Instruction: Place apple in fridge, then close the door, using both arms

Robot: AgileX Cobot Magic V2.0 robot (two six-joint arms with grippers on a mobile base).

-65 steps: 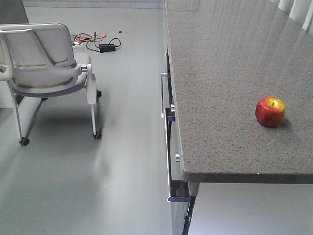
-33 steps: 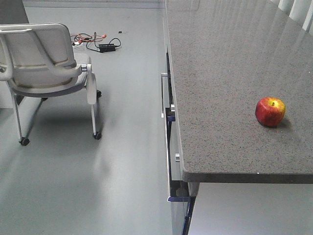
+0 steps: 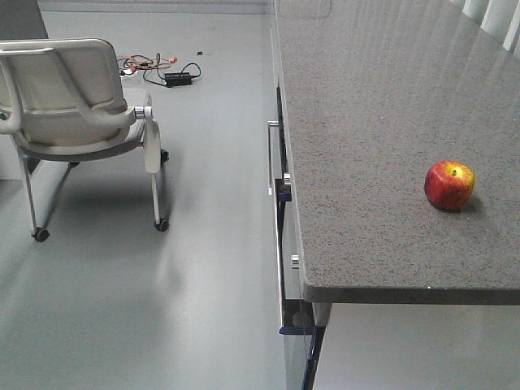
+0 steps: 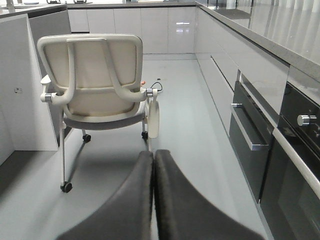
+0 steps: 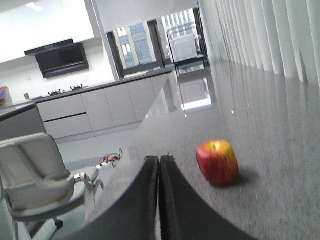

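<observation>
The red and yellow apple (image 3: 448, 184) rests upright on the grey speckled counter (image 3: 374, 122), near its front right part. In the right wrist view the apple (image 5: 217, 162) lies ahead and to the right of my right gripper (image 5: 159, 159), which is shut with nothing in it and hovers over the counter. My left gripper (image 4: 153, 154) is shut and empty too, high above the floor and pointing at a chair. The fridge and its door are out of view. Neither arm shows in the front view.
A white wheeled chair (image 3: 77, 114) stands on the floor left of the counter, seen again as the chair (image 4: 97, 82) in the left wrist view. Cables (image 3: 158, 69) lie on the floor behind it. Oven and drawer handles (image 4: 250, 137) line the cabinet front.
</observation>
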